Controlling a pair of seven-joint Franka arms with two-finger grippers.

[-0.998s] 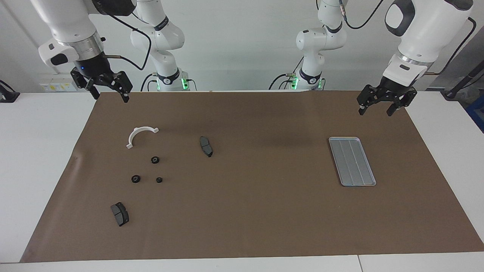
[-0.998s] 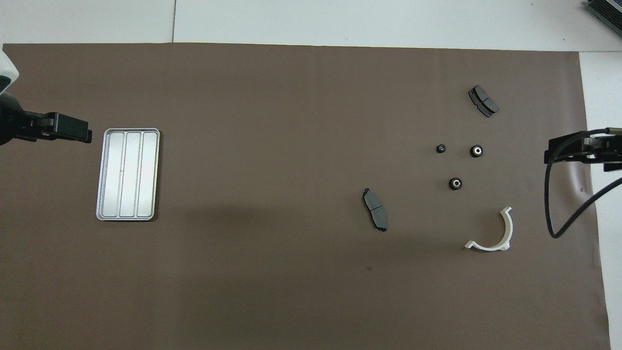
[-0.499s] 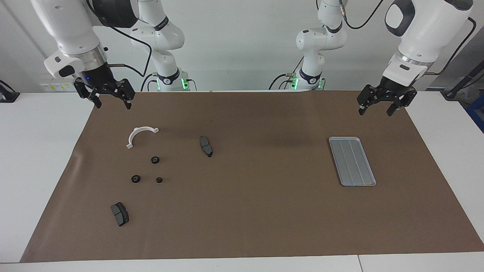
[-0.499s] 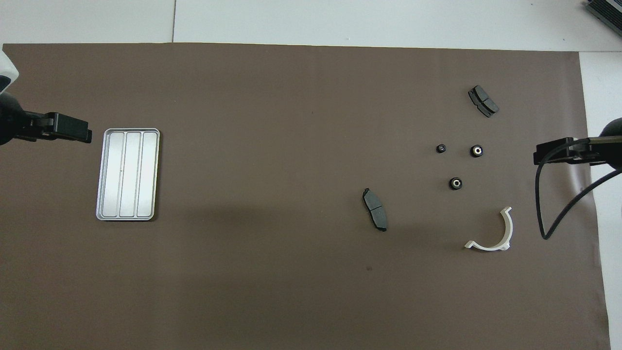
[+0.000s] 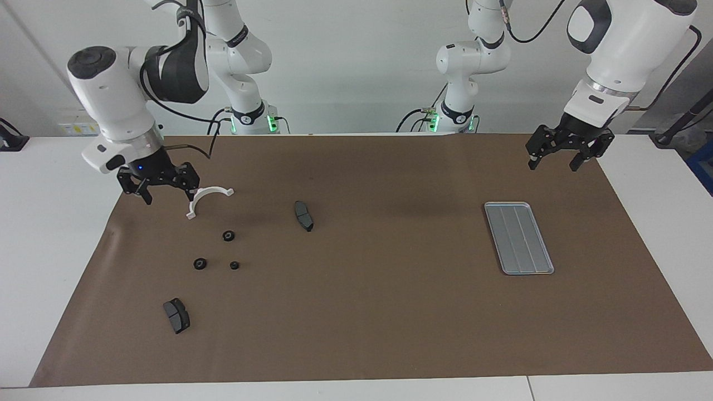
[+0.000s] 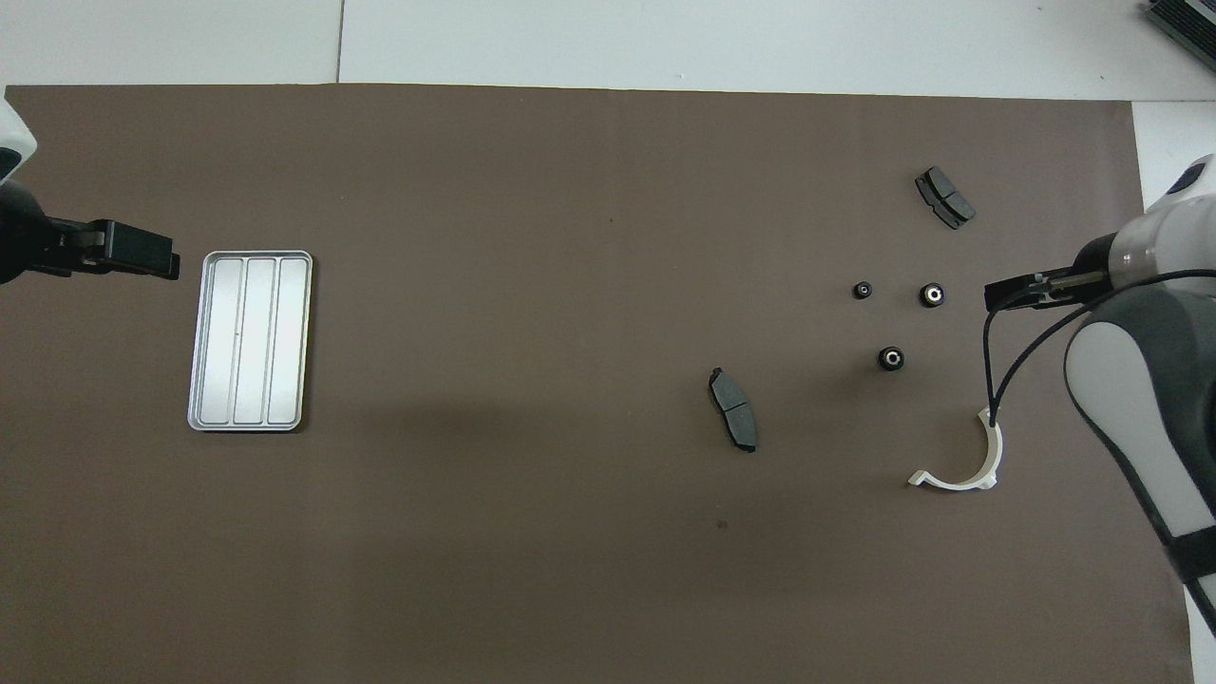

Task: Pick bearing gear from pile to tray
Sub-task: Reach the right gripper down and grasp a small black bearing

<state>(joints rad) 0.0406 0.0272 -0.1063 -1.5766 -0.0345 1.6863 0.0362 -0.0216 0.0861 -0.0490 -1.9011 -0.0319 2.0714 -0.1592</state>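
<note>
The pile lies toward the right arm's end of the table: a white curved bracket [image 5: 207, 199] [image 6: 964, 456], three tiny black round pieces [image 5: 228, 235] [image 5: 200, 263] [image 5: 234, 265] and two dark grey pads [image 5: 303, 215] [image 5: 176, 315]. In the overhead view the round pieces [image 6: 890, 358] [image 6: 933, 294] [image 6: 862, 290] lie between the pads [image 6: 733, 423] [image 6: 944, 198]. The silver tray [image 5: 518, 238] [image 6: 250, 340] is empty. My right gripper [image 5: 169, 195] [image 6: 1007, 293] is open and empty, raised over the mat beside the bracket. My left gripper [image 5: 553, 164] [image 6: 161, 258] waits open, raised beside the tray.
A brown mat [image 5: 390, 312] covers most of the white table [image 5: 55, 250]. The mat's edge has a small crease [image 5: 111, 231] near the pile. The right arm's black cable [image 6: 993, 380] hangs over the bracket's end.
My right gripper has come down and moved out from the robots' end to beside the white bracket. The left arm, the parts and the tray have not moved.
</note>
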